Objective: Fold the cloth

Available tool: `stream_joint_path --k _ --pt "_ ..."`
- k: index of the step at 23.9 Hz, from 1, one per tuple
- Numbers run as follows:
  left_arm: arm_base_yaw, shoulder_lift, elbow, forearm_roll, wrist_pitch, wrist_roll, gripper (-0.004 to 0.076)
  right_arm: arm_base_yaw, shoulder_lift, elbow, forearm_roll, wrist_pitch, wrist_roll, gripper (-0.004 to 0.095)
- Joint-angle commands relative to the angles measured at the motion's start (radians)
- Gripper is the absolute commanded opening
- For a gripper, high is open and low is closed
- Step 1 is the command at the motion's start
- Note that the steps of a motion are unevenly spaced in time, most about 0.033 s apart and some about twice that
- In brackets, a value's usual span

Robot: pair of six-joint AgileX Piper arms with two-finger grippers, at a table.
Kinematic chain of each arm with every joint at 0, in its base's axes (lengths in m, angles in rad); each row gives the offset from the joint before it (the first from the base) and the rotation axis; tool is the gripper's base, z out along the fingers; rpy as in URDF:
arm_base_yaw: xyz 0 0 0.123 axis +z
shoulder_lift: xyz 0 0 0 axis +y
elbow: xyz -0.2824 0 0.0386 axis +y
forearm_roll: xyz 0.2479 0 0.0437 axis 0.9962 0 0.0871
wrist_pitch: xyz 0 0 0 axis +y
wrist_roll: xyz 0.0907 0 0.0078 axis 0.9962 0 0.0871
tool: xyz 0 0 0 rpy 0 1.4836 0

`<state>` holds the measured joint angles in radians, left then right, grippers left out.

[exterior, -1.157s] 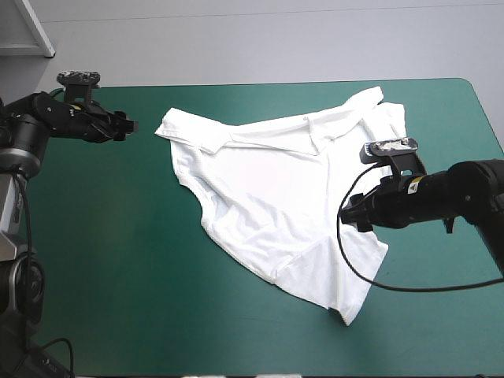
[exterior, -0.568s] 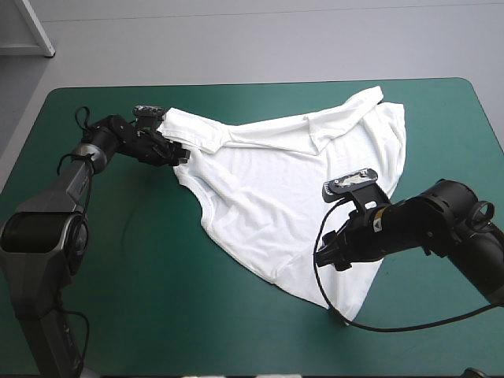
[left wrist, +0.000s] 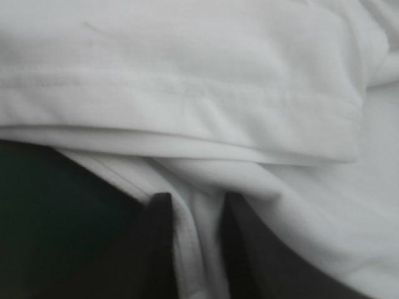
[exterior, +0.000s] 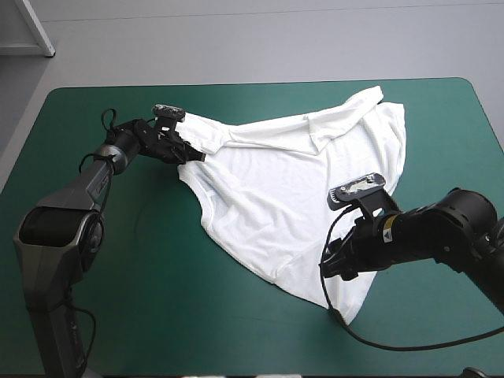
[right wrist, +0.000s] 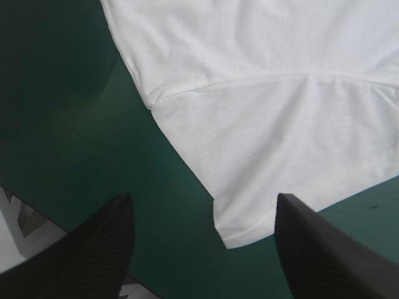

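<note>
T-shirt (exterior: 276, 189): white, spread open but rumpled on the worktop (exterior: 142, 299), running from about 10 o'clock of centre down to a corner at 5 o'clock.
Hidden: in the high view the right arm (exterior: 441, 228) lies over the shirt's 4 o'clock side and covers the cloth beneath it. The tips of both sets of jaws are hard to make out there against the dark wrists.
Cut off: the left wrist view shows only white folds and a stitched hem with no outline, and a dark wedge of cover beside them.
Left jaws: at the shirt's 10 o'clock corner, the black fingers (left wrist: 159, 249) all but closed, closing on a narrow fold of the shirt between them.
Right jaws: spread wide, the fingers (right wrist: 100, 249) well apart, holding nothing, above the shirt's 5 o'clock corner.
Surface: teal-green cover, smooth, with rounded far corners.
Room: pale grey floor beyond the far edge at 12 o'clock.
</note>
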<state>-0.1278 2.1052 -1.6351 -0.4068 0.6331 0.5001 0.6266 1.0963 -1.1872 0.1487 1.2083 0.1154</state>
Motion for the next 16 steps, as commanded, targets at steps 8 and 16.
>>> stream_joint_path --k 8,16 --pt "-0.012 -0.007 -0.01 0.003 0.011 -0.017 0.0019 0.231 0.181 -0.026 -0.1 -0.053 -0.014 0.0603" --pt "-0.011 -0.007 -0.01 0.008 0.014 -0.017 0.0019 0.27 0.349 -0.026 -0.134 -0.097 -0.07 0.0603"
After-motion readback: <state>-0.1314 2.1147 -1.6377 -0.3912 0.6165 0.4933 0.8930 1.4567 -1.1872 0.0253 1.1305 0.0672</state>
